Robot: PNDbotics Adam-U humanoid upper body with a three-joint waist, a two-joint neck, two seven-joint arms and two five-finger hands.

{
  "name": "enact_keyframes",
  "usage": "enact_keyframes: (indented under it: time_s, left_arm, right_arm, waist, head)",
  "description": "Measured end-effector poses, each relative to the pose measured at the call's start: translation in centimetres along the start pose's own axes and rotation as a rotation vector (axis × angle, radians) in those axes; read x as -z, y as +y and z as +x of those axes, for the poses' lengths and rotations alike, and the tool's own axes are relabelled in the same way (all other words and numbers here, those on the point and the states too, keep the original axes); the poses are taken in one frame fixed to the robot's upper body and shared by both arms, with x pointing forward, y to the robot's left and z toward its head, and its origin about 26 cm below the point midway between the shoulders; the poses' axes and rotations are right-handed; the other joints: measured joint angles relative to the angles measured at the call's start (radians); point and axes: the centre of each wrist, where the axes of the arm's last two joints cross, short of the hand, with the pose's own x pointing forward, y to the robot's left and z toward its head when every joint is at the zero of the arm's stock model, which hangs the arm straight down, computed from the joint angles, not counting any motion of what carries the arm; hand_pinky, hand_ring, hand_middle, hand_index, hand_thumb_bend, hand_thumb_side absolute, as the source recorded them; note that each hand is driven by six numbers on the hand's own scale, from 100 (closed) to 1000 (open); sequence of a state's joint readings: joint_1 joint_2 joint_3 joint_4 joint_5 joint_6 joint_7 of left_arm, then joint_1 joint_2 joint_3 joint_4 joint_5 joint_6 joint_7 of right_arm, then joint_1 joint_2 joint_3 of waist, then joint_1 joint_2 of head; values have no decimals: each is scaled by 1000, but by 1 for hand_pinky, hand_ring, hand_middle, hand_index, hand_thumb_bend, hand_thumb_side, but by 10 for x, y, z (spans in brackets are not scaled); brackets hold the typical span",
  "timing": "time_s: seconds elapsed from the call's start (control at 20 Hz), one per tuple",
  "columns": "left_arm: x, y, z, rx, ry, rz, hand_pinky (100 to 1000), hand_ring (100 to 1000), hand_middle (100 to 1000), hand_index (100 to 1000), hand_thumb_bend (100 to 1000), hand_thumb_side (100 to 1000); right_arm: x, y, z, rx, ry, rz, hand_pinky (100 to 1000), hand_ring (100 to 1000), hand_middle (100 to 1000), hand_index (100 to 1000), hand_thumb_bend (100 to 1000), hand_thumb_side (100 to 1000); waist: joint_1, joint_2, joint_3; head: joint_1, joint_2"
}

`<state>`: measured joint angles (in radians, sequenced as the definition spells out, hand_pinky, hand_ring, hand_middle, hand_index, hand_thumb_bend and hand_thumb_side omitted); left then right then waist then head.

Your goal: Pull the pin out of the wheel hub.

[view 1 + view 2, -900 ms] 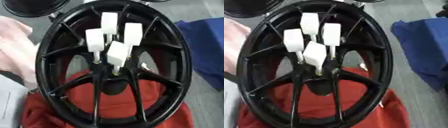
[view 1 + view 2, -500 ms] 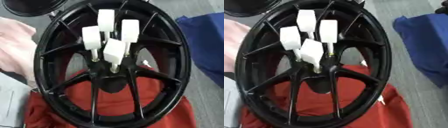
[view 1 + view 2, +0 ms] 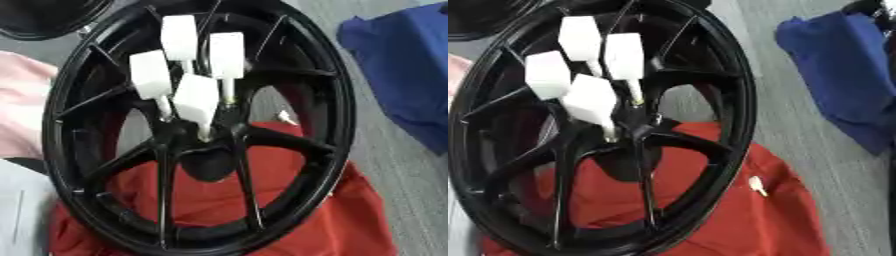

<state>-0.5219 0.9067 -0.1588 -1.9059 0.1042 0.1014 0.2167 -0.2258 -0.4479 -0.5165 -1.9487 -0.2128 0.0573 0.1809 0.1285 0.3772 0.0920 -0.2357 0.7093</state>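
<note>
wheel hub (image 3: 262, 140) on red cloth (image 3: 289, 210) | 4 white pins (image 3: 195, 97) seated | no robot hand visible, state unknown

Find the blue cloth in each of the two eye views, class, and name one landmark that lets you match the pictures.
Left eye view: the blue cloth fills the upper right, right of the wheel's rim.
Right eye view: the blue cloth again lies upper right, further from the rim, with grey floor between.
Shared landmark: the four white pins standing in the black wheel hub.
</note>
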Motion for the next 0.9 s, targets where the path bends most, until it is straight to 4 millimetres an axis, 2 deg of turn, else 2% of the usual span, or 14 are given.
enact_keyframes:
  time_s: [0.25,0.45,0.75,0.9]
  left_arm:
    - [20,7,23,245,-17,-173,849,813,780,872,504,673]
    - [22,8,38,381,7,-307,864,840,785,864,536,675]
    - [37,-6,64,378,26,-439,845,817,772,892,519,684]
    - [67,0,95,378,29,-604,838,804,763,902,537,682]
  right_arm:
    - [-2,0,-1,-27,-2,22,860,612,587,751,100,540]
    - [-3,1,-2,-38,-7,41,861,613,589,752,100,540]
    - [-3,1,-4,-49,-2,56,861,612,589,751,100,540]
    - [-5,0,-5,-54,6,57,861,613,589,752,100,540]
  waist:
    - [2,0,-10]
    - [2,0,-14]
    - [9,0,-9]
    - [9,-8,9]
  head:
    - [8,-18]
    - [29,-26]
    - [41,-26]
    - [38,-25]
